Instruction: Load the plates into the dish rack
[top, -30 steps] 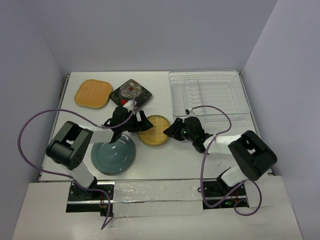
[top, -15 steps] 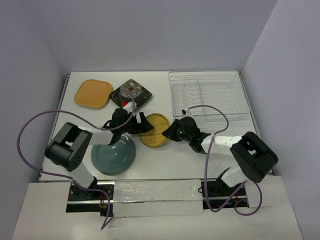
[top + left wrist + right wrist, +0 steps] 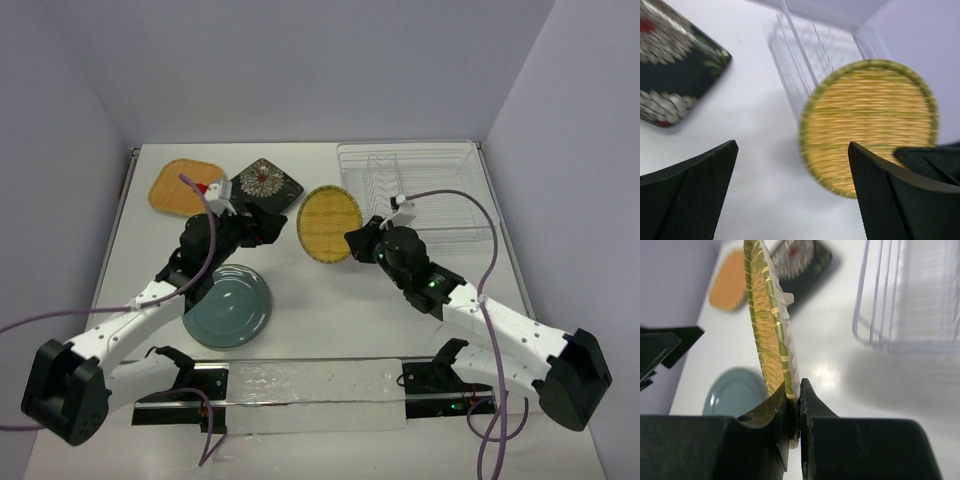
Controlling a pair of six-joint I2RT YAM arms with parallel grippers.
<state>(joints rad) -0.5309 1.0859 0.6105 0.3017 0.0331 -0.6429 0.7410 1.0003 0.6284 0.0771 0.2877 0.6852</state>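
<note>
My right gripper [image 3: 352, 240] [image 3: 800, 390] is shut on the rim of the yellow woven-look plate [image 3: 330, 224] [image 3: 765, 325] and holds it tilted, face up, above the table, left of the dish rack [image 3: 415, 195] [image 3: 910, 295]. My left gripper [image 3: 264, 226] [image 3: 792, 150] is open and empty, apart from the yellow plate [image 3: 870, 125]. The teal-grey plate [image 3: 228, 307] [image 3: 735, 395] lies flat near the front left. The orange plate [image 3: 185, 187] [image 3: 730, 280] and the black floral plate [image 3: 262, 183] [image 3: 675, 85] lie at the back left.
The transparent rack [image 3: 810, 50] with thin wire dividers stands at the back right, close to the table's right edge. Walls close in the back and both sides. Purple cables trail from both arms.
My right gripper has lifted the yellow plate off the table, tilted it somewhat and carried it back toward the rack. My left gripper has drawn away from the plate toward the back left.
</note>
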